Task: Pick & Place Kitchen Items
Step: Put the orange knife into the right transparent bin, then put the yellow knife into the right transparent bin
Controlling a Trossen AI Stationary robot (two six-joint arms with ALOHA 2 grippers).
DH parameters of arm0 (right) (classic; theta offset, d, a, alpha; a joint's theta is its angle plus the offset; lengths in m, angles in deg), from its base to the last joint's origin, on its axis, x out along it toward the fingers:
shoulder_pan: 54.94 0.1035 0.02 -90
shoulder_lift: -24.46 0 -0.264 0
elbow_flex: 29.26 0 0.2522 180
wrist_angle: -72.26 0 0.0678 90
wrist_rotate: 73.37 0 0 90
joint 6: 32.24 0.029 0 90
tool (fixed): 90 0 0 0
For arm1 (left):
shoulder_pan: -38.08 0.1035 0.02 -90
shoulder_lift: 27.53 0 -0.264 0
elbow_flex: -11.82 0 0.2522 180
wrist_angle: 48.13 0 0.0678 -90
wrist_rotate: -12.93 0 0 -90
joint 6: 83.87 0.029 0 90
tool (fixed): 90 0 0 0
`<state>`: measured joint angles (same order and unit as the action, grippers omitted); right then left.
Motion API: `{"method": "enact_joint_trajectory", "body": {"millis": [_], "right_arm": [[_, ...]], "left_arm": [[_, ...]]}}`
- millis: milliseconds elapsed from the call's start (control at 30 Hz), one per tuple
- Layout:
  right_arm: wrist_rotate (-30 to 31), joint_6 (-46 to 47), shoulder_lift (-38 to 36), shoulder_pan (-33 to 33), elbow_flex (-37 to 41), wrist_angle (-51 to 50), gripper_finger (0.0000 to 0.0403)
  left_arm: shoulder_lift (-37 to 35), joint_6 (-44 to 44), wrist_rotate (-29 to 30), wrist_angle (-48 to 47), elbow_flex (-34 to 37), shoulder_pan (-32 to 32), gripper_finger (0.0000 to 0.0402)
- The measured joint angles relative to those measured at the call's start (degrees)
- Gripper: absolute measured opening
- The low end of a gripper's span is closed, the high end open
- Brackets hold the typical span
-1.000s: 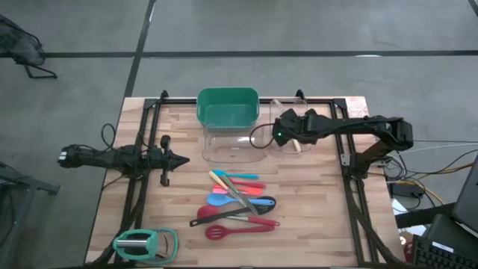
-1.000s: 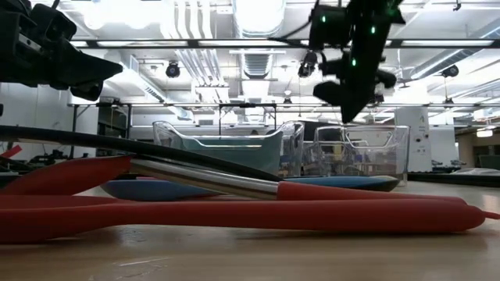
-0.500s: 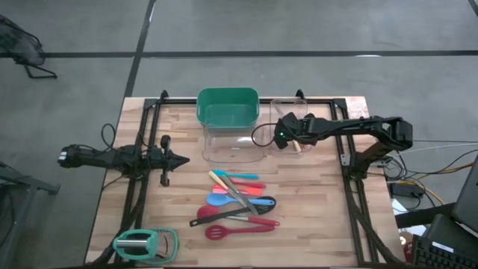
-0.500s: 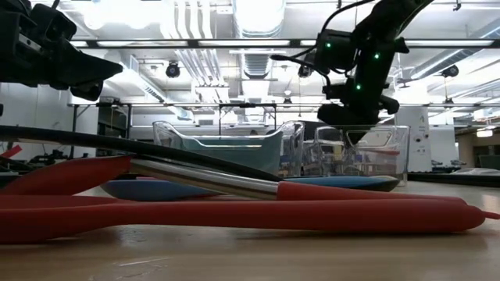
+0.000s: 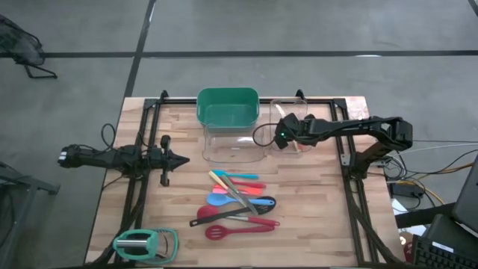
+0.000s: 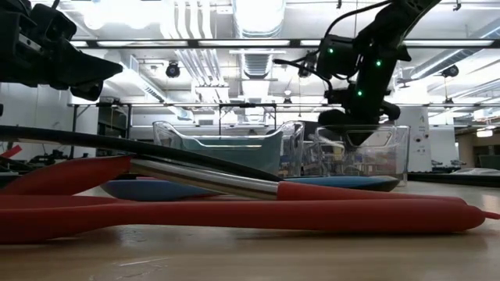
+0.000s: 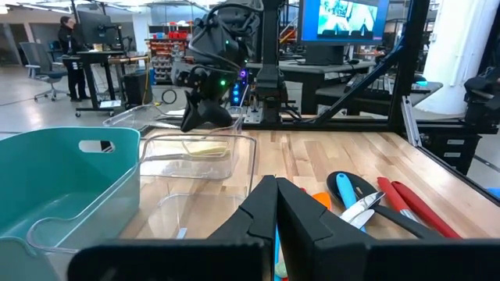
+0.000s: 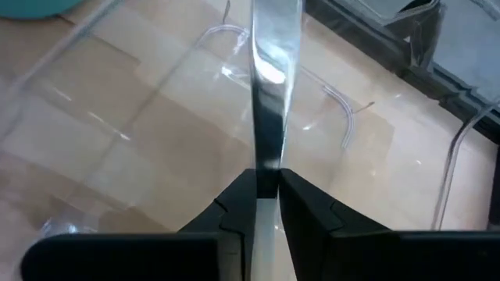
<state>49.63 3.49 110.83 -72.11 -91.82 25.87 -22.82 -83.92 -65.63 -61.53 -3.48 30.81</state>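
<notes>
Grey floor surrounds the wooden worktop (image 5: 314, 217), and a workshop with ceiling lights shows behind it in the low view. At the far edge stands a green bin (image 5: 227, 107), with a clear bin (image 5: 224, 146) touching its near side and a smaller clear bin (image 5: 287, 112) toward the far right corner. The green and the larger clear bin look empty; the small one holds a pale yellow utensil (image 7: 201, 149) lying on its floor. The right claw (image 5: 281, 135) hangs over that small bin, its fingers (image 8: 234, 204) slightly parted on either side of a utensil with a shiny metal blade; whether they grip it I cannot tell. The left claw (image 5: 181, 158) waits near the left edge, pressed together and holding nothing. The remaining utensils (image 5: 239, 202) lie in a loose pile at the worktop's middle, toward the near edge: red, blue, pink, orange and yellow. A mint-green gadget (image 5: 144, 243) sits at the near left corner.
</notes>
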Motion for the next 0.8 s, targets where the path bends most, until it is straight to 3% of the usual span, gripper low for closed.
{"method": "enact_joint_trajectory", "body": {"millis": [433, 800], "right_arm": [[-0.1, -2.3, -0.1, 1.1, -1.7, 0.0, 0.0101], [0.1, -4.2, -0.1, 11.7, -9.9, 2.7, 0.0153]], "left_arm": [[0.0, 0.0, 0.0, 0.0, 0.0, 0.0, 0.0010], [0.0, 0.0, 0.0, 0.0, 0.0, 0.0, 0.0010]]}}
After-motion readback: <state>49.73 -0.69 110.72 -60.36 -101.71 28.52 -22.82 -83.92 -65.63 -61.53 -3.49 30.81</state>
